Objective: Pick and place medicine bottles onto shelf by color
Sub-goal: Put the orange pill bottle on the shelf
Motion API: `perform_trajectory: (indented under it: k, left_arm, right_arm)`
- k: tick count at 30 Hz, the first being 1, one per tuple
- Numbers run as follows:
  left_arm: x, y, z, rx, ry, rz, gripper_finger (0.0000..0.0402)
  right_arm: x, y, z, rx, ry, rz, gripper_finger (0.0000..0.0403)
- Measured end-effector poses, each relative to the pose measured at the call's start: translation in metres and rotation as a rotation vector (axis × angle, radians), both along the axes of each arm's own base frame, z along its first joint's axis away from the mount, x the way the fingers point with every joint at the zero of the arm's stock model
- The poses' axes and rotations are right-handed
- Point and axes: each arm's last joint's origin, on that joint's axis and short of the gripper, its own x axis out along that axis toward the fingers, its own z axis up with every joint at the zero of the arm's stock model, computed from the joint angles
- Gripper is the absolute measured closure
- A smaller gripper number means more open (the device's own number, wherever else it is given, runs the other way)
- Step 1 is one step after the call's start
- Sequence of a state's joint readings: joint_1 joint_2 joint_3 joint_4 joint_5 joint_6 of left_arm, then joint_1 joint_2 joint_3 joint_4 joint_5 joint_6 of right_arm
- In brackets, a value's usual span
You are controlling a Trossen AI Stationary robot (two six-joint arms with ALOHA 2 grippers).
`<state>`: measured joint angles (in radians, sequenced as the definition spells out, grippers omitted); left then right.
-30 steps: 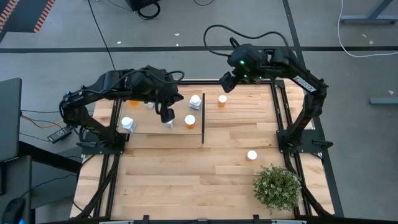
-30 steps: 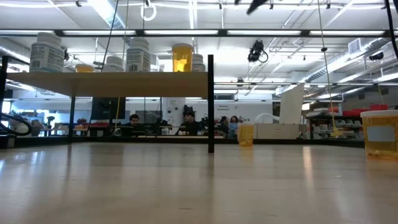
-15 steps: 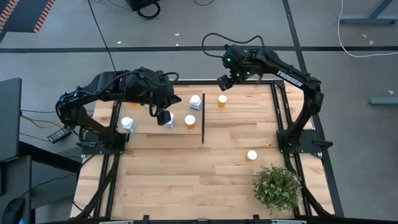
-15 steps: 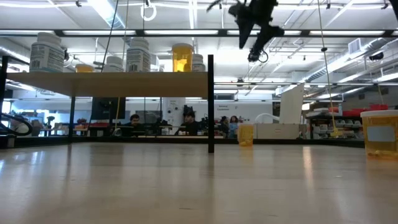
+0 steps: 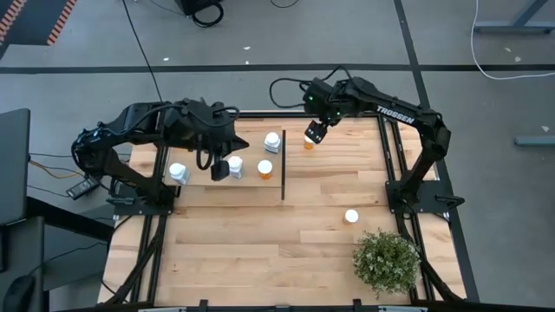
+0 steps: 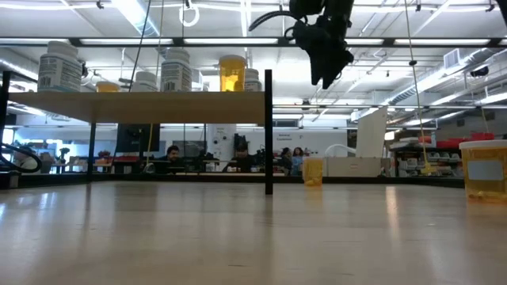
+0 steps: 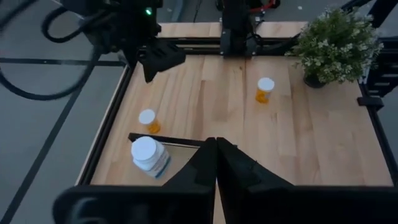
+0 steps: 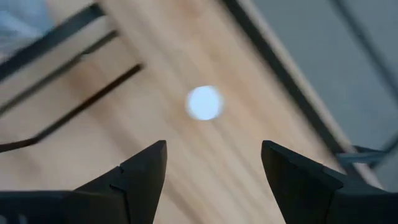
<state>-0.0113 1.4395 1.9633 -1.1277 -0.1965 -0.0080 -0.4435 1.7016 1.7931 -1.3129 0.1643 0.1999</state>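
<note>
The raised light-wood shelf [image 5: 204,180] with its black divider [image 5: 284,169] takes up the table's far left. On it stand white bottles [image 5: 178,172] [image 5: 235,165] [image 5: 272,141] and an orange bottle [image 5: 264,169]. My left gripper [image 5: 222,169] is shut and empty, just left of the middle white bottle. My right gripper [image 5: 314,132] is open above a white-capped orange bottle [image 8: 204,102] that stands on the tabletop right of the divider; it also shows in the left wrist view [image 7: 148,119]. Another orange bottle [image 5: 351,217] stands on the table at the right.
A bushy potted plant [image 5: 386,260] stands at the near right corner. The table's black frame [image 5: 392,156] runs along the right side by the right arm's base. In the low view the shelf [image 6: 135,103] stands raised above the tabletop. People sit in the room behind.
My right gripper has come down and toward the near edge, and now hangs over the orange bottle by the divider. My left gripper has drawn back a little toward the table's left edge, away from the middle white bottle, which stays upright on the shelf.
</note>
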Motion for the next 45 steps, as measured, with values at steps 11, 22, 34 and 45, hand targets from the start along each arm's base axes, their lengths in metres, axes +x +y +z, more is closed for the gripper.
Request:
perform_trajectory:
  k: [11,22,34,45]
  left_arm:
    - [0.002,0.001,0.003,-0.081,-0.06,0.058,0.0394]
    - [0.004,0.001,0.007,-0.187,-0.124,0.132,0.0381]
    - [0.004,0.0,0.007,-0.288,-0.152,0.195,0.0391]
    - [0.004,0.0,0.007,-0.307,-0.156,0.208,0.0387]
  right_arm:
    - [0.004,-0.011,0.002,-0.159,0.011,0.086,0.0134]
    - [-0.007,-0.041,-0.047,0.073,-0.061,0.307,0.0134]
    - [0.001,-0.042,-0.108,-0.008,-0.085,0.442,0.0113]
    - [-0.003,-0.044,-0.139,-0.06,-0.11,0.395,0.0082]
